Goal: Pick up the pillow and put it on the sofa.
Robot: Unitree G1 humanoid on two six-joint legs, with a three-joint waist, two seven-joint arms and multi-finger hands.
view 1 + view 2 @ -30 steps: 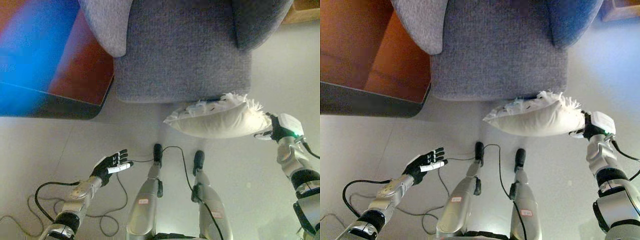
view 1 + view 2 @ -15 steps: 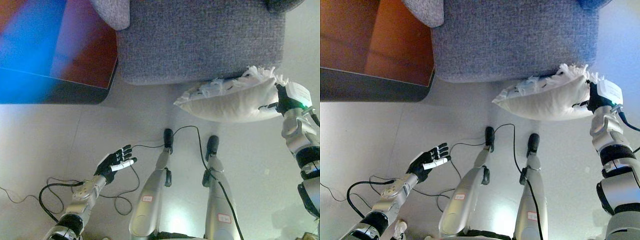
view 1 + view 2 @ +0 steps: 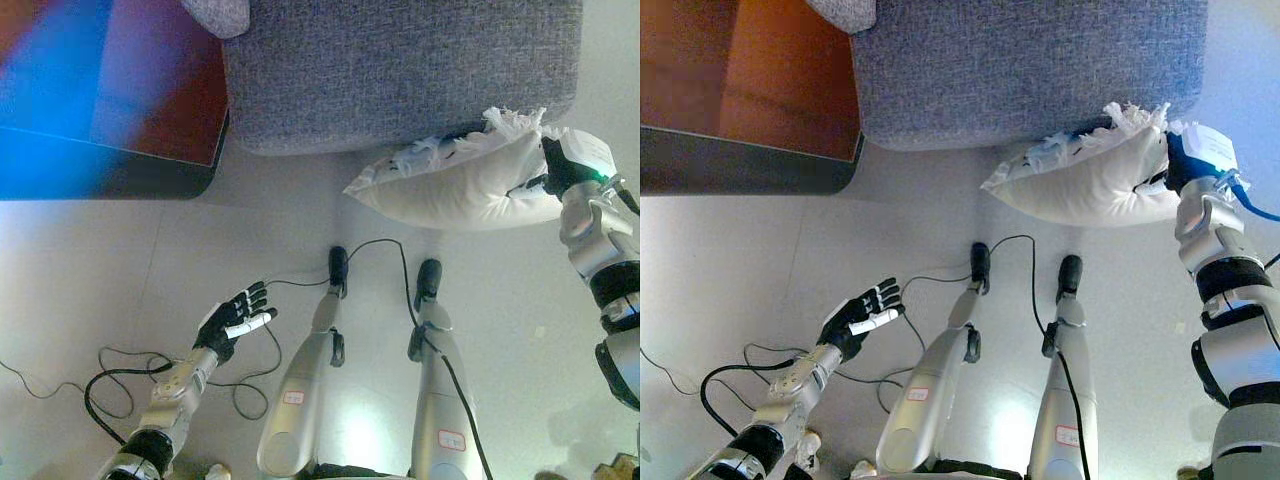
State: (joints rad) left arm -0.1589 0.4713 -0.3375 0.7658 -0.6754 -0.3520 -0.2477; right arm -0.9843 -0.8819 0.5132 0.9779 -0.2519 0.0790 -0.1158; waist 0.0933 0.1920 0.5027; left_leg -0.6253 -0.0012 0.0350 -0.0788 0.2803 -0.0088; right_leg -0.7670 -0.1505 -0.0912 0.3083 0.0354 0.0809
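A white pillow (image 3: 455, 183) with a fringed edge stands on the floor just in front of the grey sofa (image 3: 400, 70), its far edge against the sofa's front. My right hand (image 3: 560, 165) grips the pillow's right end, fingers open on the fabric. My left hand (image 3: 232, 322) is held out low at the left over the floor, fingers spread, holding nothing.
A reddish-brown low table (image 3: 740, 90) with a dark edge stands at the left of the sofa. A grey cushion (image 3: 845, 12) shows at the sofa's top left corner. Pale floor (image 3: 150, 260) lies between the table and me.
My right hand has moved down and toward the sofa's front edge. The view has shifted closer to the sofa. The left hand stays held out and open.
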